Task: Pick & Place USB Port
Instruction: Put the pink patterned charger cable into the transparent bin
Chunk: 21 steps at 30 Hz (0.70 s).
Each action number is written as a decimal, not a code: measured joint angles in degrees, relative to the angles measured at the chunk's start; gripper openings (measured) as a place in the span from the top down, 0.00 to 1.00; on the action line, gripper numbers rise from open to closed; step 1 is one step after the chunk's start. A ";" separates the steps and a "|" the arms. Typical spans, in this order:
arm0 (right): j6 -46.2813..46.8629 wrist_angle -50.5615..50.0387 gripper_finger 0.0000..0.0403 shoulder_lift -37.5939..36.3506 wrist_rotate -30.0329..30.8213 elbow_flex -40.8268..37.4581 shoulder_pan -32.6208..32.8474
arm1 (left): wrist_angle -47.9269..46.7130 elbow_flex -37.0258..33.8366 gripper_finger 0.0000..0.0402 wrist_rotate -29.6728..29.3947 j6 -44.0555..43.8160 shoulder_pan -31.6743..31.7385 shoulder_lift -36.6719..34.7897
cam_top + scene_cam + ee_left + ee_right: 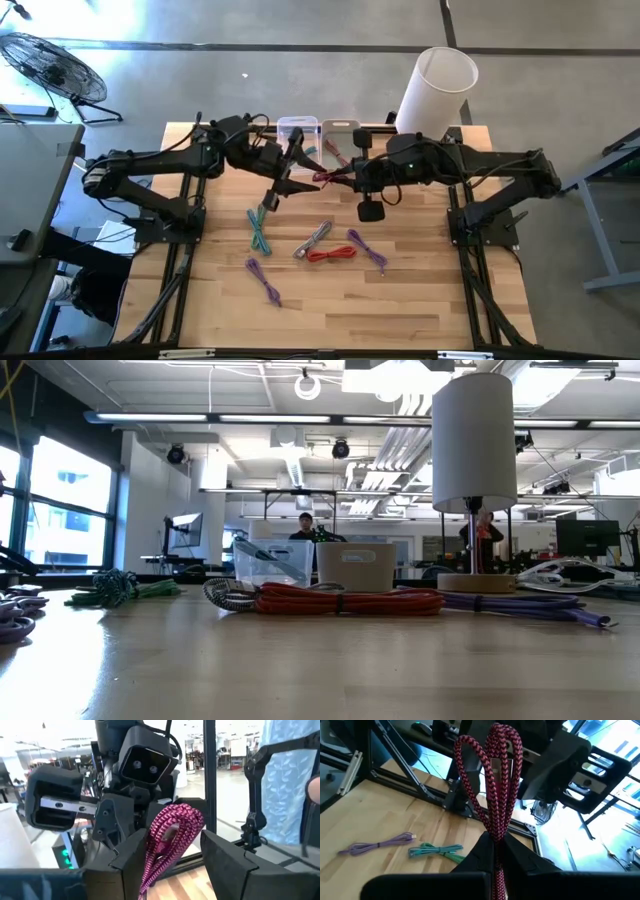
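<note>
A magenta braided USB cable (496, 780), coiled into a bundle, hangs in the air above the table's far middle, between the two arms. My right gripper (497, 845) comes from the table's right and is shut on it (345, 178). My left gripper (172, 865) comes from the left and is open (298, 175). Its two fingers stand on either side of the bundle's looped end (172, 827). Neither gripper shows in the low view. My right gripper pinches several strands of the bundle (497, 834) between its two fingers, which come about level from the table's right. The loops stick out past the fingertips toward the left gripper, clear of the table. Whether my left gripper's fingers (131, 857) touch the cable, I cannot tell.
A clear bin (298, 130) and a grey-beige bin (340, 130) stand at the far edge, with a white cylinder (436, 88) to their right. Loose cables lie on the wood: teal (260, 232), grey and red (322, 247), and two purple ones (367, 248) (263, 280).
</note>
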 joint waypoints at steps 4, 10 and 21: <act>0.04 0.11 0.98 0.35 0.02 -0.01 -0.35 | 0.65 0.00 0.55 -0.05 -0.58 -0.02 1.05; -0.04 0.37 0.98 2.32 -0.18 -0.01 -0.53 | 0.88 -0.07 0.55 -0.67 0.32 -0.02 0.96; -0.43 0.33 0.98 3.00 -0.48 -0.01 -0.48 | 0.81 0.02 0.93 1.79 2.79 0.04 0.95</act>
